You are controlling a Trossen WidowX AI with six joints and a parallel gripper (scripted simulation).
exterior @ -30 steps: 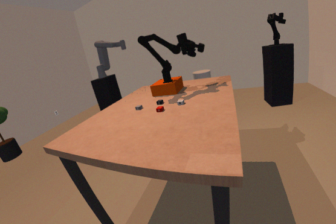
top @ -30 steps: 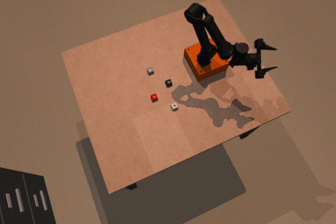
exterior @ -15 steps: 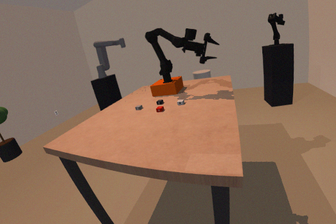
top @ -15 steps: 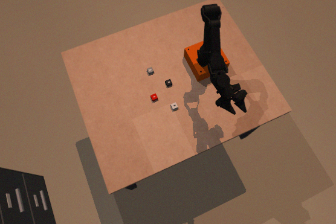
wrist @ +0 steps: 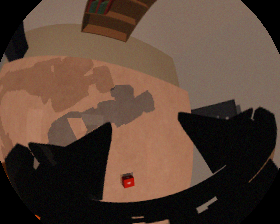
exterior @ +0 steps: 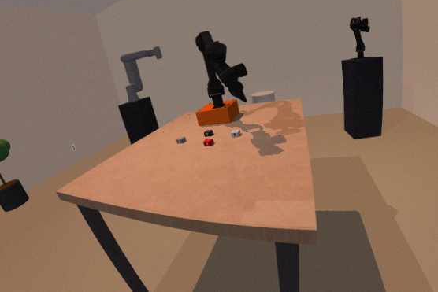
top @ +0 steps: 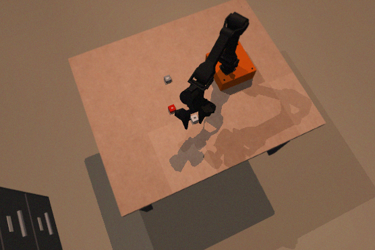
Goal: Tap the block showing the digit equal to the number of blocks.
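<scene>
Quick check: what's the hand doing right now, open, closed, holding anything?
Hand: open, fingers spread wide, holding nothing; it hangs above the table near the small white cube block, not touching any block.
</scene>
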